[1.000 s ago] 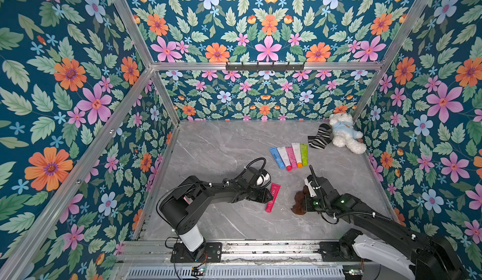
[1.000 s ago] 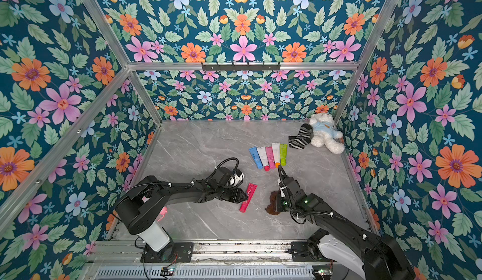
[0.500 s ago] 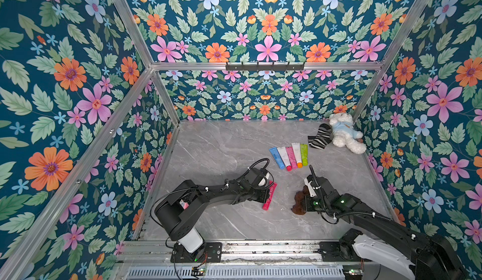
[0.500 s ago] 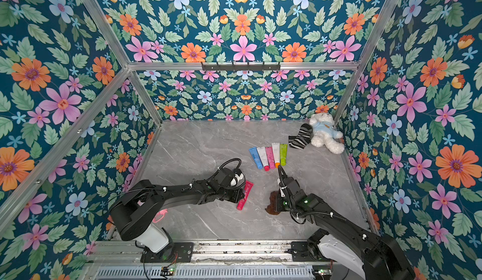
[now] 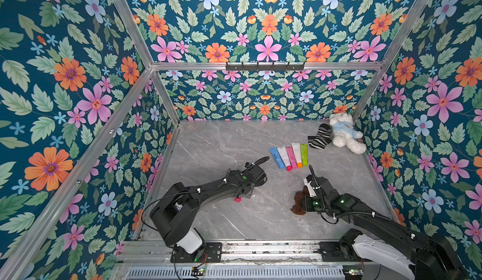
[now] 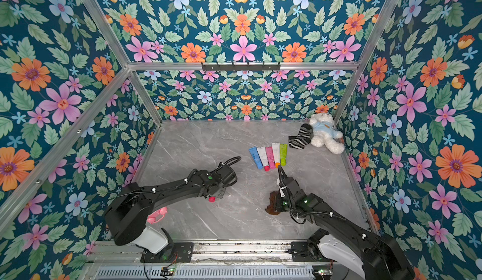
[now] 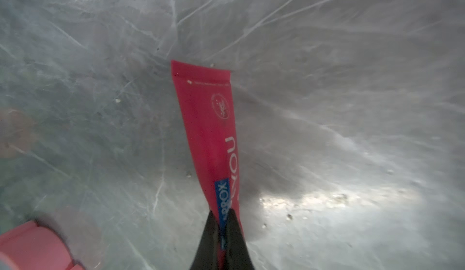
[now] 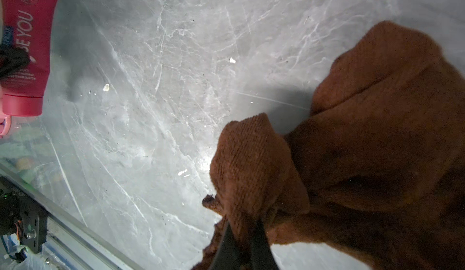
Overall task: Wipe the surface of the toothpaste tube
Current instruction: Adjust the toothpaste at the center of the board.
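Toothpaste tube: red with white lettering. I see it pinched in the left gripper, near the middle of the worktop and a little toward the front-left corner. Its crimped end points away from the left wrist camera.
Cap: in both top views only this red end of the tube shows, peeping out under the left gripper on the side facing the front edge.
Contact with the marble: I cannot tell whether the tube rests on the worktop or hangs just above it.
Left gripper: the black jaws are pressed onto the tube's two flat faces, at the blue label patch.
Right gripper: the jaws are clamped on a fold of the brown cloth.
Cloth position: it is bunched in the front-right part of the worktop, apart from the tube.
Spare tubes: five lie side by side toward the back-right, blue, white, pink, white and green, with their caps toward the front edge.
Striped sock: black and white, lying against the white bear in the back-right corner.
Pink item: it sits beside the left arm's base near the front-left corner. I cannot make out what it is.
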Robot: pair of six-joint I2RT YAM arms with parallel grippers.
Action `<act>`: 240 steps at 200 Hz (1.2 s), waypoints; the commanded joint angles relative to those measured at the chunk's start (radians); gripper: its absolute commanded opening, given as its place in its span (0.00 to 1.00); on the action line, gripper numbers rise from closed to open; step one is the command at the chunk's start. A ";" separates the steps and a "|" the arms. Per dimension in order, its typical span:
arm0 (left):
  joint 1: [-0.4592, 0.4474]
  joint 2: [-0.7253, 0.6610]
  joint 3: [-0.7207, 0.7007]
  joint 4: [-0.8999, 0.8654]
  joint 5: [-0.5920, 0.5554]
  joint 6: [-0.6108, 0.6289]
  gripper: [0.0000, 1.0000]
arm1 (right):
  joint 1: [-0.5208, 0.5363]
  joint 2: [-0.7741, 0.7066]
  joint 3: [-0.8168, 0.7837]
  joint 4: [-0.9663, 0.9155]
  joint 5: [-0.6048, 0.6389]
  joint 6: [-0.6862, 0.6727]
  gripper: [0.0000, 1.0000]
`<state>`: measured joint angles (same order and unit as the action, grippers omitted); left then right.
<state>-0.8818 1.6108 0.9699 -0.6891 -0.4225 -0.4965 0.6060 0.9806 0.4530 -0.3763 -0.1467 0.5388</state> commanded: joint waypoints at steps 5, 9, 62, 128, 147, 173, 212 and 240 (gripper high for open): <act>-0.004 0.067 0.029 -0.088 -0.137 -0.035 0.00 | 0.001 0.002 0.001 0.003 -0.003 -0.010 0.00; -0.007 0.077 0.034 -0.087 -0.141 -0.038 0.00 | 0.001 0.003 0.001 0.004 -0.003 -0.009 0.00; -0.091 0.222 0.125 -0.074 -0.139 -0.058 0.05 | 0.001 0.021 0.007 0.007 -0.007 -0.016 0.00; -0.168 0.330 0.196 -0.055 -0.128 -0.072 0.31 | 0.001 0.020 0.006 0.008 -0.011 -0.017 0.00; -0.198 0.326 0.208 -0.034 -0.102 -0.071 0.38 | 0.001 0.020 0.006 0.008 -0.012 -0.017 0.00; -0.232 0.296 0.217 -0.013 -0.088 -0.076 0.38 | 0.001 0.019 0.006 0.008 -0.013 -0.017 0.00; -0.241 0.101 0.120 0.045 -0.121 -0.107 0.39 | 0.001 0.015 0.004 0.007 -0.014 -0.017 0.00; -0.207 -0.116 -0.038 0.137 -0.055 -0.113 0.51 | 0.001 0.012 0.003 0.008 -0.016 -0.019 0.00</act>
<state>-1.1126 1.6302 1.0267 -0.6266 -0.5205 -0.5797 0.6060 0.9955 0.4553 -0.3695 -0.1577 0.5232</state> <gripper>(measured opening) 0.450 0.073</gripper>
